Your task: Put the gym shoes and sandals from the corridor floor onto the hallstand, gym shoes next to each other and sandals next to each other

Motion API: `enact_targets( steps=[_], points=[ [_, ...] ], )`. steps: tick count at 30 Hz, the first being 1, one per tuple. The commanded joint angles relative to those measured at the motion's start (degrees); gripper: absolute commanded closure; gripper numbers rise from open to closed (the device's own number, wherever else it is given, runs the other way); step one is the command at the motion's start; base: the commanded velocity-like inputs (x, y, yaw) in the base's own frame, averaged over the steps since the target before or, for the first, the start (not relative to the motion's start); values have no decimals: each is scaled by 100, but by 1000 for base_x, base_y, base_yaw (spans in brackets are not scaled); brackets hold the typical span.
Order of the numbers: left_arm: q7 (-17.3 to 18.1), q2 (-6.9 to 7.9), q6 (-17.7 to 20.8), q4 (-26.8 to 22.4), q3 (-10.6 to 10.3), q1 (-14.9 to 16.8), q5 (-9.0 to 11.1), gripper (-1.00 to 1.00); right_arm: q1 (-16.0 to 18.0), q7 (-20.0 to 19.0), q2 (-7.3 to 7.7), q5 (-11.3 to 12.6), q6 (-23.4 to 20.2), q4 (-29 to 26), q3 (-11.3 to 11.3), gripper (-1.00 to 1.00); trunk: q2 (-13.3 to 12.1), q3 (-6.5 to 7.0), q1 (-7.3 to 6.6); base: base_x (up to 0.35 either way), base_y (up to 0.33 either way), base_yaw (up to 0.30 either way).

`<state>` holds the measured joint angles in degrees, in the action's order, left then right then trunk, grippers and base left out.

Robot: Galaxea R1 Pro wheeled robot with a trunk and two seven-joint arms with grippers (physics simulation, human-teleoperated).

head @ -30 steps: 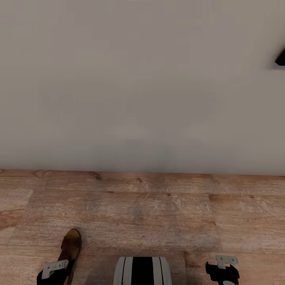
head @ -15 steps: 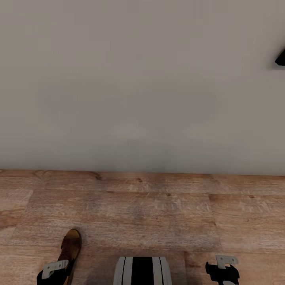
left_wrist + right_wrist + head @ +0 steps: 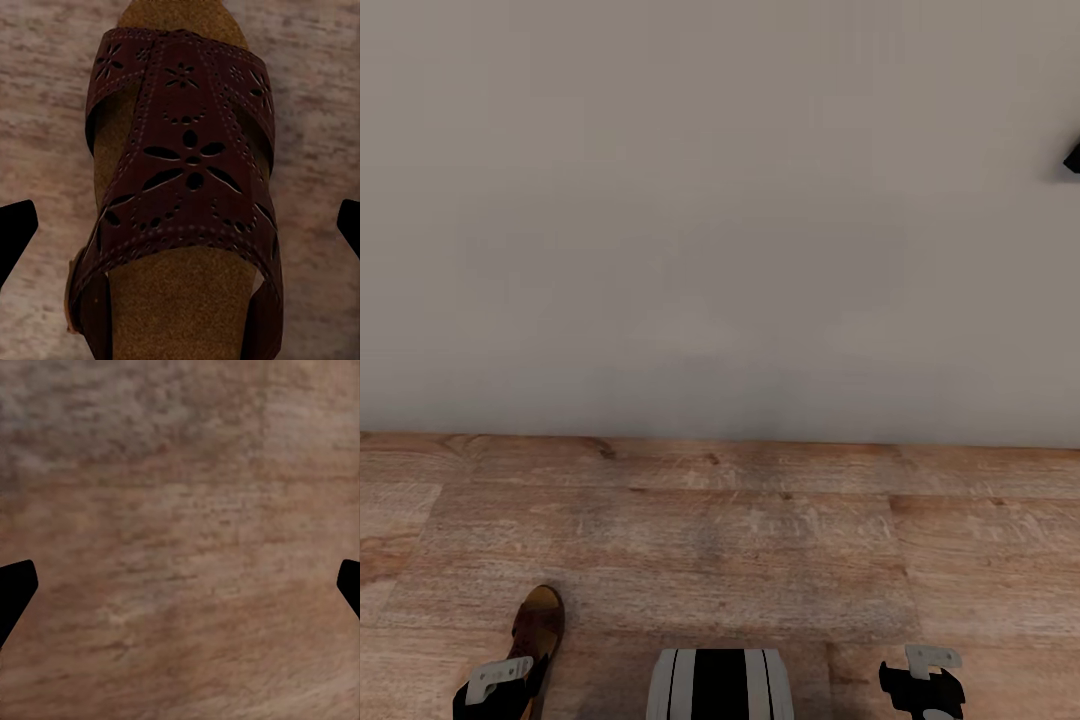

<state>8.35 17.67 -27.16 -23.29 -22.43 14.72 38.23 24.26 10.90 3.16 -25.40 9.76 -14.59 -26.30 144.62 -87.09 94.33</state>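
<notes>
Pincer tips of the left pincer (image 3: pixel 180 225) show as dark wedges at either edge of the left wrist view, spread wide apart and touching nothing, with a brown leather sandal (image 3: pixel 184 195) lying between them on the corridor floor (image 3: pixel 37 97). The sandal's dark strap is punched with flower-shaped cut-outs and dotted lines, and its tan insole shows at the toe and under the strap; a buckle sits at one side of the heel end. In the head view the left pincer (image 3: pixel 495 685) hangs at the lower edge of the picture, just over the heel end of the same sandal (image 3: pixel 538 630), whose toe points away from the robot toward the wall (image 3: pixel 720 220). The right pincer (image 3: pixel 180 585) is likewise spread open, its two dark tips at the edges of the right wrist view with only bare wood planking (image 3: pixel 180 510) beneath. In the head view the right pincer (image 3: pixel 925 685) sits low at the right, well apart from the sandal, with the robot's striped black-and-white trunk (image 3: pixel 720 685) between the two arms. Beyond lies light brown plank flooring (image 3: pixel 760 540), meeting the plain pale grey wall. A small dark object (image 3: pixel 1072 158) juts in at the wall's right edge; what it is cannot be told.
</notes>
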Motion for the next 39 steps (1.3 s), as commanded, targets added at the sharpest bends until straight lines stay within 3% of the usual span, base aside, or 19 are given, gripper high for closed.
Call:
enact_targets(
  steps=[1,39],
  points=[
    [0,0,0,0,0,0,0,-100,0,0,0,0,0,0,0,-100,0,0,0,26,0,0],
    [0,0,1,0,-5,-1,0,-100,0,0,0,0,0,0,2,-100,0,0,0,3,0,0]
  ],
)
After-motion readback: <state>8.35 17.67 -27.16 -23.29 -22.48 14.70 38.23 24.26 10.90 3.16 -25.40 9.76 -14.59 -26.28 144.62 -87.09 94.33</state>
